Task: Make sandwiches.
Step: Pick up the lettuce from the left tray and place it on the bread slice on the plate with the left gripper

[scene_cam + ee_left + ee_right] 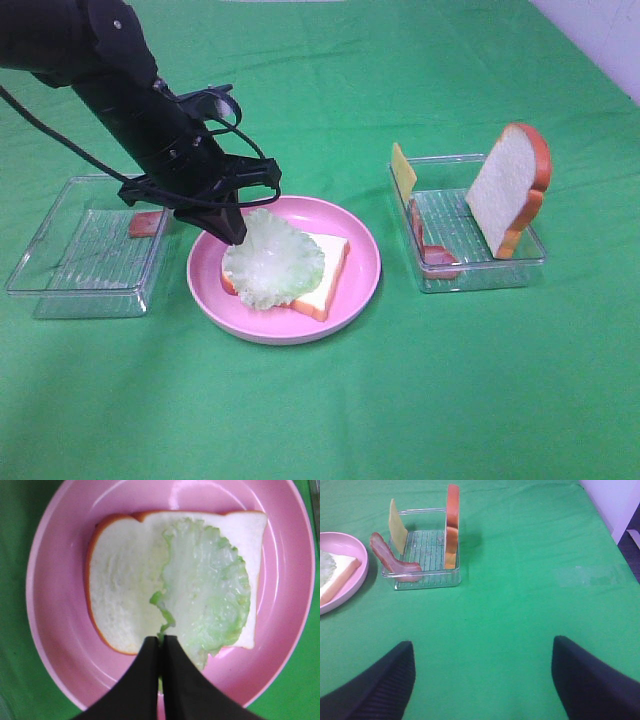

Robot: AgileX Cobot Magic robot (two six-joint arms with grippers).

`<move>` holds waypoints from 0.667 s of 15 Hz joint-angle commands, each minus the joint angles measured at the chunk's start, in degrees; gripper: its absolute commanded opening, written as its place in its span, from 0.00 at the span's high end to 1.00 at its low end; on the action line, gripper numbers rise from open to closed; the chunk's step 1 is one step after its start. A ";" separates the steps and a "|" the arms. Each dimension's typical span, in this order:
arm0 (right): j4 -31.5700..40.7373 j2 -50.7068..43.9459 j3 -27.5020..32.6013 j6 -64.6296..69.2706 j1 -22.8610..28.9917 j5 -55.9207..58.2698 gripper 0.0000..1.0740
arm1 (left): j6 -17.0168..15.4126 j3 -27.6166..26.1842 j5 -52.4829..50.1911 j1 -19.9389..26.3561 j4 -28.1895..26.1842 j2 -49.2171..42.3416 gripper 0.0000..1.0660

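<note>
Sandwich base point(328, 272), one flat bread slice, on pink plate point(362, 258) on green cloth point(400, 400), right gripper point(482, 645) jaws apart over bare cloth, second slice point(505, 190) upright in clear tray point(482, 277), lettuce leaf point(210, 590) atop base, left gripper point(160, 639) clamped on leaf edge.

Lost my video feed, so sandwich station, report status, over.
Left gripper shut on lettuce edge; lettuce lies on bread slice in pink plate. Right gripper open, empty. Nothing in the way.
</note>
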 commanded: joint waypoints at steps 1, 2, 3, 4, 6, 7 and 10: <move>-0.23 -0.46 -0.17 -0.63 -0.34 -0.69 0.33 | 0.00 0.11 -4.13 -0.17 0.06 0.11 1.00; -0.23 -0.46 -0.17 -0.63 -0.34 -0.69 0.33 | 0.86 0.11 -5.33 -0.17 0.06 0.11 0.96; -0.23 -0.46 -0.17 -0.63 -0.34 -0.69 0.33 | 1.09 0.11 -5.79 -0.17 0.06 0.11 0.91; -0.23 -0.46 -0.17 -0.63 -0.34 -0.69 0.33 | 1.09 0.11 -5.79 -0.17 0.06 0.11 0.84; -0.23 -0.46 -0.17 -0.63 -0.34 -0.69 0.33 | 1.09 0.11 -5.79 -0.17 0.06 0.11 0.69; -0.23 -0.46 -0.17 -0.63 -0.34 -0.69 0.33 | 1.09 0.11 -5.79 -0.17 0.06 -0.34 0.43; -0.23 -0.46 -0.17 -0.63 -0.34 -0.69 0.33 | 2.64 -0.74 -5.67 -0.17 0.80 -3.21 0.34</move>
